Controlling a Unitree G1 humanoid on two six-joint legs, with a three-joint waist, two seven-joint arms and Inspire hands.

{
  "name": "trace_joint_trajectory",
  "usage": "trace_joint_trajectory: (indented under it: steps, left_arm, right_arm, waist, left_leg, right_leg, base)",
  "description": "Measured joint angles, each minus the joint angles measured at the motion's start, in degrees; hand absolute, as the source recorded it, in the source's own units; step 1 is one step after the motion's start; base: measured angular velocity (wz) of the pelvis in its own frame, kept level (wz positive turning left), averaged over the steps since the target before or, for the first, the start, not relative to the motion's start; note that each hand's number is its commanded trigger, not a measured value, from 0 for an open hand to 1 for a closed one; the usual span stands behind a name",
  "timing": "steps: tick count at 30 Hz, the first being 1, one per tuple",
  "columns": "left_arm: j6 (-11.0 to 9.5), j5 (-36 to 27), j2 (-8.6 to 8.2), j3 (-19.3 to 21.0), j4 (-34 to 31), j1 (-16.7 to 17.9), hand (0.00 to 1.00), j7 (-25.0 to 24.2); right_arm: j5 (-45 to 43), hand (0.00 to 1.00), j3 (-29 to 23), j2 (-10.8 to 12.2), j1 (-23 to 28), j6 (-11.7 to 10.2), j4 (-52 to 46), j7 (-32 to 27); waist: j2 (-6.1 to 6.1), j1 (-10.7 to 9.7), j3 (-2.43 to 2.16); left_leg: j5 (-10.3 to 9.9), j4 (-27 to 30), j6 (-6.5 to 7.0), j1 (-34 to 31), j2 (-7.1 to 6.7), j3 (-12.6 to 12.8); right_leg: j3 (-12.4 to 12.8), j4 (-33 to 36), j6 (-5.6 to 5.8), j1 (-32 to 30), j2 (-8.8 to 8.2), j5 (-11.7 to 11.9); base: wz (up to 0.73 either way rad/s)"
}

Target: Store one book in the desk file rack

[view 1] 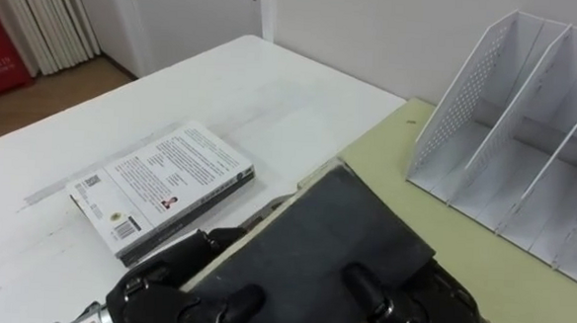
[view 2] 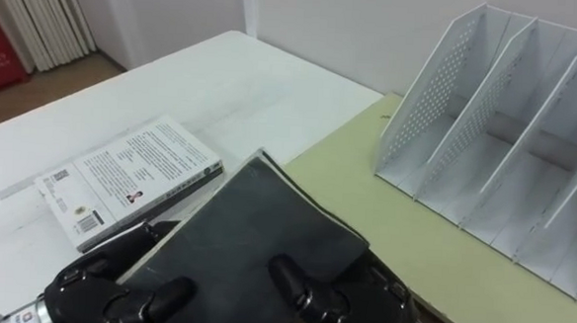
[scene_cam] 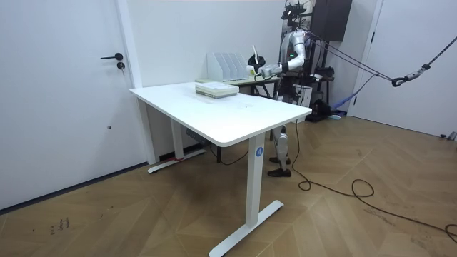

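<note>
While the dark book [view 1: 335,223] is held at 6 o'clock in the left eye view, its near edge is clamped by the left hand [view 1: 163,298] and the right hand [view 1: 419,307]. The file rack [view 1: 460,96] is seen at 2 o'clock. In the room view, the robot is seen behind the white table [scene_cam: 214,114]. In the right eye view, stiff, light, slick handling is judged likely; the side edges should be gripped.
</note>
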Motion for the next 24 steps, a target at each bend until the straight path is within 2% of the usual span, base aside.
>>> trace_joint_trajectory:
  steps: [1,5,11,14,19,21,24]
  left_arm:
    - [0.0,0.04,0.0,0.0,0.01,0.0,0.0,0.0]
    - [0.01,0.89,-0.01,0.03,0.09,0.16,0.0,0.59]
    - [-0.09,1.49,-0.02,0.05,1.26,0.87,0.0,5.15]
    - [-0.88,5.73,-0.25,-0.05,3.78,1.56,0.0,7.23]
    - [-1.8,12.99,-0.5,-1.54,6.49,3.62,0.0,12.67]
    - [-2.27,17.83,-2.39,-3.03,8.32,4.74,0.0,15.16]
    - [-2.32,21.42,-4.8,-5.06,8.97,6.62,0.0,17.41]
  right_arm:
    - [0.0,1.0,0.0,0.0,0.08,0.0,0.0,0.0]
    - [-0.37,1.0,-0.02,0.09,0.39,-0.02,-0.01,-0.6]
    - [-0.42,1.0,-0.73,0.06,0.45,-0.16,-0.07,-4.37]
    - [-3.09,1.0,-2.06,0.34,0.4,-0.76,-0.66,-7.88]
    - [-10.49,1.0,-3.07,0.47,-0.84,-2.01,-1.75,-16.82]
    - [-18.32,1.0,-4.1,1.88,-1.04,-2.29,-2.95,-22.5]
    - [-29.24,1.0,-5.26,3.71,-1.08,-2.69,-6.28,-29.01]
  waist:
    - [-0.02,0.0,0.01]
    - [-0.38,-0.02,0.24]
    - [-0.38,-0.9,0.22]
    - [-0.39,-1.64,0.23]
    - [-0.92,-4.49,0.57]
    - [-1.1,-5.5,0.67]
    - [-1.13,-6.24,0.69]
  left_leg:
    - [0.0,0.0,0.0,0.01,0.0,0.0]
    - [0.0,0.0,0.0,0.26,0.0,0.01]
    - [0.0,-0.01,0.0,0.05,-0.03,-0.01]
    - [0.02,-0.32,0.0,0.43,-0.05,0.11]
    - [0.02,-0.52,0.0,0.63,-0.2,0.21]
    - [0.02,-0.76,0.02,0.7,-0.59,0.52]
    - [0.02,-0.95,0.04,0.82,-0.54,1.22]
  right_leg:
    - [0.0,0.0,0.0,0.01,0.0,0.0]
    - [0.09,-0.08,0.0,-0.01,0.0,0.0]
    - [0.03,-0.05,0.0,0.15,0.03,0.01]
    - [0.14,-0.05,-0.01,0.25,0.04,0.0]
    - [0.34,-0.12,0.02,-0.02,0.15,-0.02]
    - [0.63,-0.2,0.06,-0.08,0.37,-0.03]
    - [1.27,-0.13,0.08,-0.17,0.38,-0.01]
  base:
    - [0.0]
    - [0.0]
    - [0.0]
    - [-0.01]
    - [-0.01]
    - [-0.07]
    - [-0.12]
